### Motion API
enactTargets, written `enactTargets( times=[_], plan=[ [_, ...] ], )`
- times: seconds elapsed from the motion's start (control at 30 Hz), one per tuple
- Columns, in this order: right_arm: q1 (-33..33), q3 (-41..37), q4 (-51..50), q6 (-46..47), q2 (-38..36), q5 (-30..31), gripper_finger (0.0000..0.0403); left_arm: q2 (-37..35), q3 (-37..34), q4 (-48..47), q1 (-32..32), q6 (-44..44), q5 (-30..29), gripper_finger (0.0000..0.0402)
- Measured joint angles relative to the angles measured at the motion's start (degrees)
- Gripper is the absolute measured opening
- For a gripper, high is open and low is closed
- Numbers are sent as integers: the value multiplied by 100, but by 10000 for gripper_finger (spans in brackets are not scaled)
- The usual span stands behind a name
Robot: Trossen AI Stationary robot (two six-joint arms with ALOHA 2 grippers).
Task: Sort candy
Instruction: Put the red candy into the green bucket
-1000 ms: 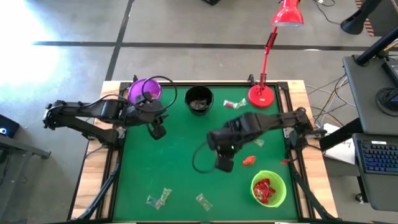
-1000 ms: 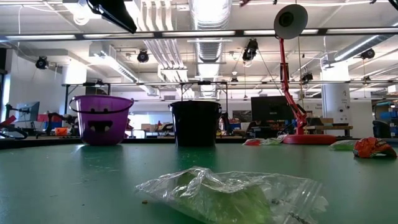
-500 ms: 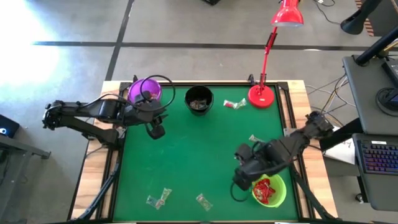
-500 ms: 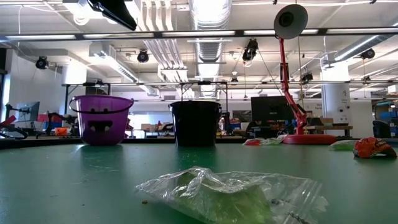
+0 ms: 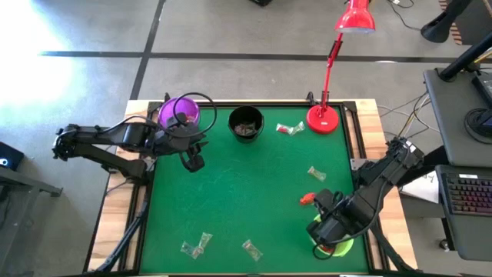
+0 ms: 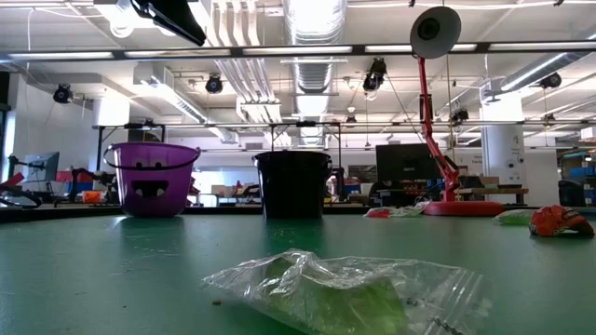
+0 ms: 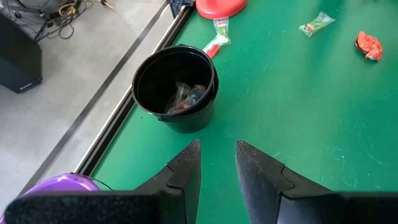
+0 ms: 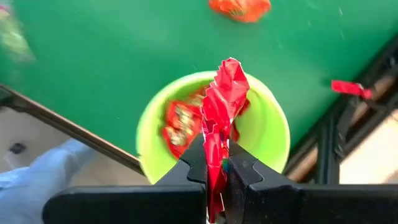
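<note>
- Right gripper (image 8: 214, 163): clenched on a red-wrapped candy (image 8: 222, 106), the wrapper pinched between the two fingers and sticking out beyond the tips.
- In the high view the right gripper (image 5: 326, 229) hangs over the green bowl (image 5: 344, 245), at the 4 o'clock part of the green mat (image 5: 246, 192).
- The green bowl (image 8: 267, 118) holds more red-wrapped candy (image 8: 176, 121); the held piece is above its opening, apart from the pile.
- One orange-red candy (image 5: 307, 199) lies on the mat just beside the bowl at its 11 o'clock; the low view shows it (image 6: 555, 221) at the far right.
- A clear-wrapped piece (image 5: 316, 174) lies at the mat's 3 o'clock.
- A red-and-green piece (image 5: 289, 128) lies at 1 o'clock, between the black bowl (image 5: 246, 123) and the red lamp base (image 5: 324, 119).
- Three clear or greenish pieces lie near 6 to 7 o'clock (image 5: 203, 241) (image 5: 190, 250) (image 5: 251, 248); one (image 6: 349, 290) fills the low view's foreground.
- Left gripper (image 7: 216, 163): released, fingers parted with nothing between them, held above the mat at 10 o'clock near the purple bowl (image 5: 179, 112).
- The black bowl (image 7: 177, 87) contains several wrapped pieces (image 7: 186, 98).
</note>
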Motion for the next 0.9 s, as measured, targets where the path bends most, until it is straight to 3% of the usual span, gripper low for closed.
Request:
enactTargets(
  times=[0.5,0.9],
  plan=[
    [431,-909,1059,580,-9,-48,12,6,-4,42,0,-46,2,84],
    [459,-1028,1285,808,-9,-11,76,6,-7,37,0,-47,4,84]
  ],
)
